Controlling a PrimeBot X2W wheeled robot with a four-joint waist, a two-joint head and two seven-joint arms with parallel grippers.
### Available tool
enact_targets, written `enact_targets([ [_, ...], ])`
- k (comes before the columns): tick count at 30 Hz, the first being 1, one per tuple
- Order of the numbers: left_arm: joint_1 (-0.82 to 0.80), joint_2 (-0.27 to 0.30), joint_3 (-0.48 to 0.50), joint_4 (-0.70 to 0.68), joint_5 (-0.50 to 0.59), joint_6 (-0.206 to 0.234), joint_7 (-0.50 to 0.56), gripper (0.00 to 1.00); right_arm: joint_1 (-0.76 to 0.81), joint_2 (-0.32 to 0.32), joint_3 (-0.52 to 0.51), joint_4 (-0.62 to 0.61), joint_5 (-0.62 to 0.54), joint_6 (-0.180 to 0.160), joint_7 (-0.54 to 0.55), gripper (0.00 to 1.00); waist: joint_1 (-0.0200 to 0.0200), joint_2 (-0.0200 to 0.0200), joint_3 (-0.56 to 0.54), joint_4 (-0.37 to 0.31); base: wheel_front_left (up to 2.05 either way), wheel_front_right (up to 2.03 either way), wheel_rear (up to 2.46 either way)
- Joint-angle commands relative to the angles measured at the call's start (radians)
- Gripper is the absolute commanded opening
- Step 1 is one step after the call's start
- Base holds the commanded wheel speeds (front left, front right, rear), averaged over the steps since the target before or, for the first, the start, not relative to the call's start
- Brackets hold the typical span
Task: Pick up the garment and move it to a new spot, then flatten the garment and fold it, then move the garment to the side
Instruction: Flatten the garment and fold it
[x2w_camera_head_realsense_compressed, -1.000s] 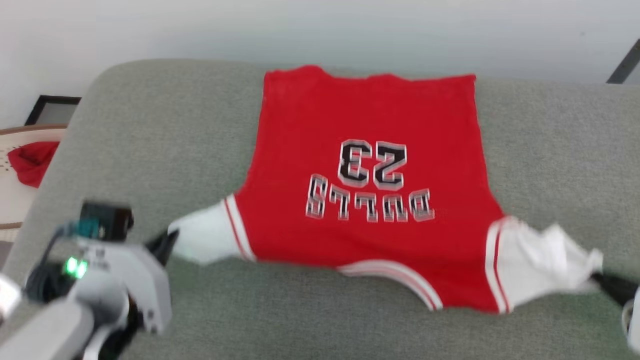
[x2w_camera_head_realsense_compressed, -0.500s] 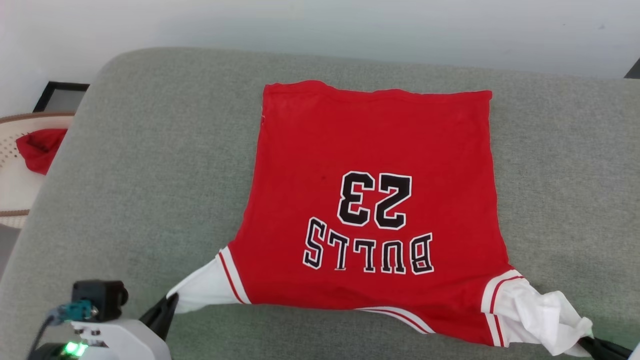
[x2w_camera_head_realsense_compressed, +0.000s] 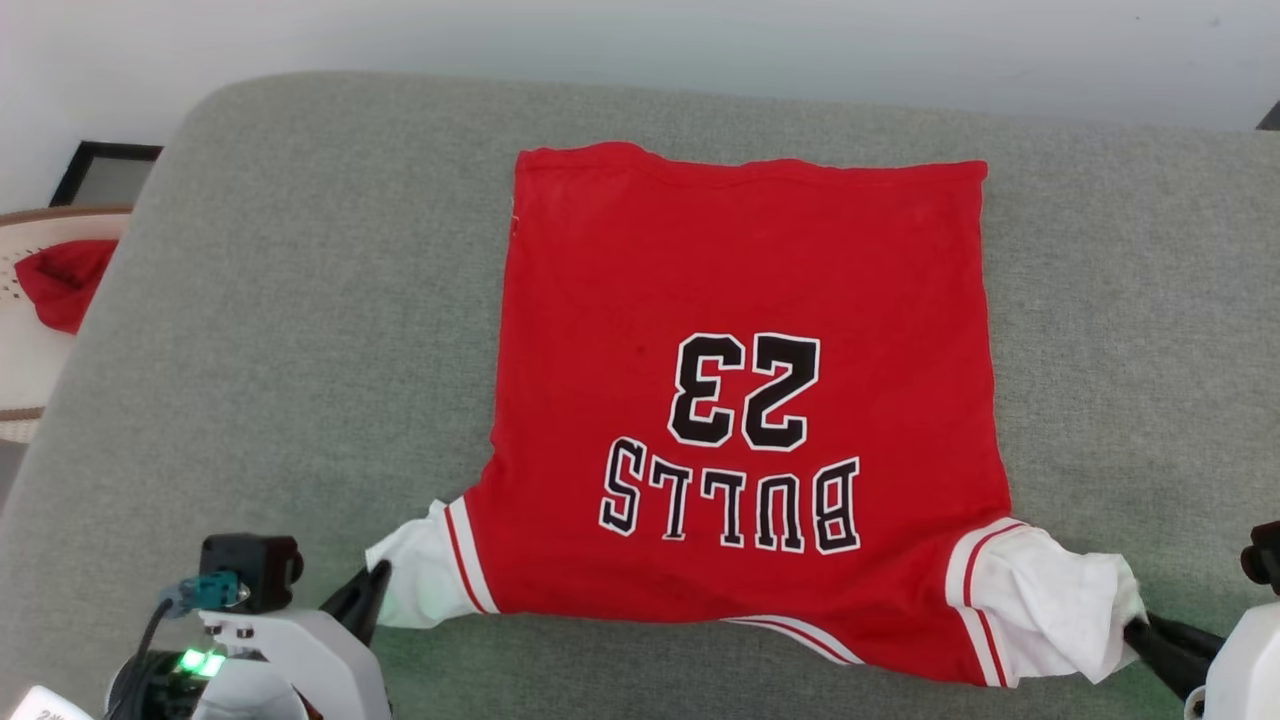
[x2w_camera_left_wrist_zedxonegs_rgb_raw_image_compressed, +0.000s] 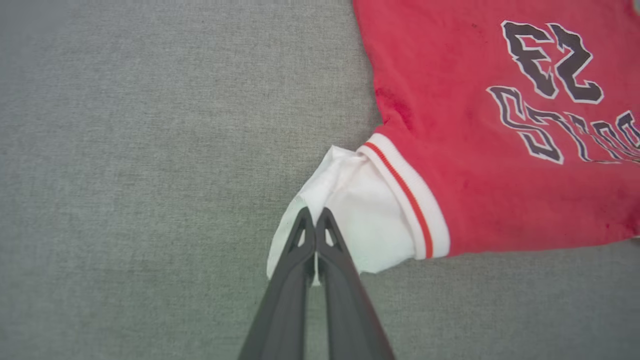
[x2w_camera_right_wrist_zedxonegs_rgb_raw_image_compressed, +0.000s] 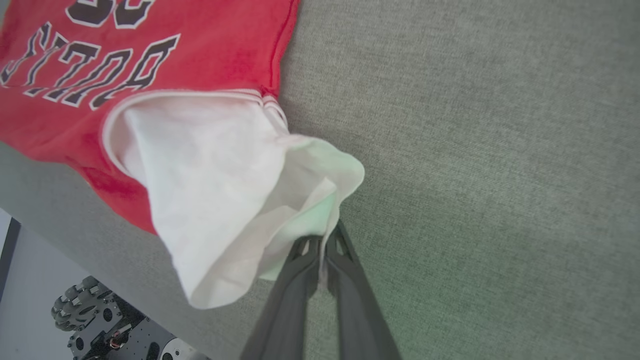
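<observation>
Jersey (x2w_camera_head_realsense_compressed: 745, 400) lies flat, print up, on the grey cushion (x2w_camera_head_realsense_compressed: 300, 300), with the collar towards the robot. Left gripper (x2w_camera_left_wrist_zedxonegs_rgb_raw_image_compressed: 314, 222) is pinched closed on the jersey's left sleeve (x2w_camera_left_wrist_zedxonegs_rgb_raw_image_compressed: 360, 210). Right gripper (x2w_camera_right_wrist_zedxonegs_rgb_raw_image_compressed: 325, 242) is clamped on the crumpled right sleeve (x2w_camera_right_wrist_zedxonegs_rgb_raw_image_compressed: 210, 180). Probably the two sleeve grips are for tensioning the body to flatten it. There is wide bare cushion left and right of the jersey, but only a narrow strip beyond it, and the cushion's front edge is close on the near side. A red cloth scrap (x2w_camera_head_realsense_compressed: 60, 285) sits well off to the jersey's left.
</observation>
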Motion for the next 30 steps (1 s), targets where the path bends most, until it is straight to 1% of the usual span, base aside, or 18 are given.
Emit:
enact_targets([
  [1, -0.010, -0.011, 0.002, 0.010, 0.002, -0.009, -0.014, 0.00, -0.013, -0.008, 0.003, -0.010, 0.011, -0.001, 0.000, 1.00, 0.0000, -0.0001, 0.006, -0.004, 0.00, 0.00, 0.00],
  [6, -0.015, -0.023, 0.001, 0.020, 0.006, -0.016, -0.028, 0.00, -0.013, -0.024, -0.020, -0.051, 0.031, -0.001, 0.021, 1.00, 0.0000, -0.0001, 0.014, -0.009, 0.00, 0.00, 0.00],
  [10, -0.011, -0.031, 0.005, 0.018, 0.005, -0.013, -0.044, 0.00, -0.031, -0.020, -0.064, -0.122, 0.063, -0.001, 0.053, 1.00, 0.0000, -0.0001, 0.022, -0.012, 0.00, 0.00, 0.00],
  [14, -0.016, -0.037, 0.001, 0.012, 0.009, -0.016, -0.048, 0.00, -0.099, -0.010, -0.117, -0.170, 0.049, -0.001, 0.062, 1.00, 0.0000, -0.0001, 0.036, -0.007, 0.00, 0.00, 0.00],
  [17, -0.029, -0.044, -0.006, 0.009, 0.015, -0.019, -0.046, 0.00, -0.194, -0.012, -0.132, -0.163, 0.015, -0.001, 0.052, 1.00, 0.0000, -0.0001, 0.052, 0.008, 0.00, 0.00, 0.00],
  [20, -0.050, -0.058, -0.016, 0.004, 0.026, -0.025, -0.043, 0.00, -0.312, -0.015, -0.132, -0.118, -0.025, -0.001, 0.026, 1.00, 0.0000, -0.0001, 0.075, 0.030, 0.00, 0.00, 0.00],
  [23, -0.075, -0.076, -0.029, 0.006, 0.038, -0.033, -0.040, 0.00, -0.436, -0.014, -0.116, -0.034, -0.069, -0.001, 0.002, 1.00, 0.0000, -0.0001, 0.102, 0.058, 0.00, 0.00, 0.00],
  [30, -0.147, -0.135, -0.067, 0.023, 0.066, -0.062, -0.034, 0.00, -0.683, -0.045, -0.050, 0.217, -0.121, -0.001, -0.002, 1.00, 0.0000, -0.0001, 0.171, 0.139, 0.00, 0.00, 0.00],
])
